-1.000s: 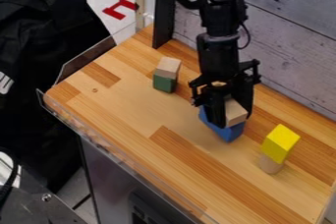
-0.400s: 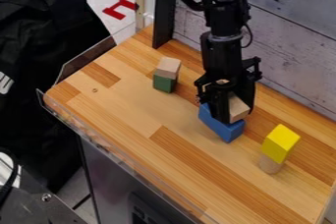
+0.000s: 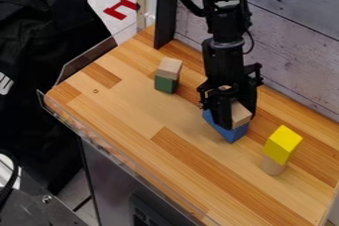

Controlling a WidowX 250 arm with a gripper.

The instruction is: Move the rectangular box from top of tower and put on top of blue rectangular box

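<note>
Gripper over the blue block, a plain wooden block in its grasp

In the camera view, the black gripper [image 3: 238,119] hangs down right of the table's middle. Its fingers stand apart by about the wooden block's thickness, one at either side, and have hold of the plain wooden block [image 3: 242,113]. That block sits at the top of the blue rectangular block [image 3: 233,135]; whether it bears its weight there, I cannot tell. The near end of the blue block pokes out below.

To the near right, a strip of table apart, a yellow block [image 3: 283,143] leans at a slant in the view above a pale wooden piece [image 3: 273,166]. To the far left, across another gap, a natural wood block [image 3: 170,67] tops a green block [image 3: 165,84]. Striped wood runs from these to the near-left edge, where a clear guard [image 3: 43,102] borders the table [image 3: 132,121].

Grey boards [image 3: 298,36] rise behind the far-right edge, beside a black upright [image 3: 163,17]. Black fabric [image 3: 39,31] drapes at left; a red angular piece [image 3: 121,9] lies beyond the far-left edge.
</note>
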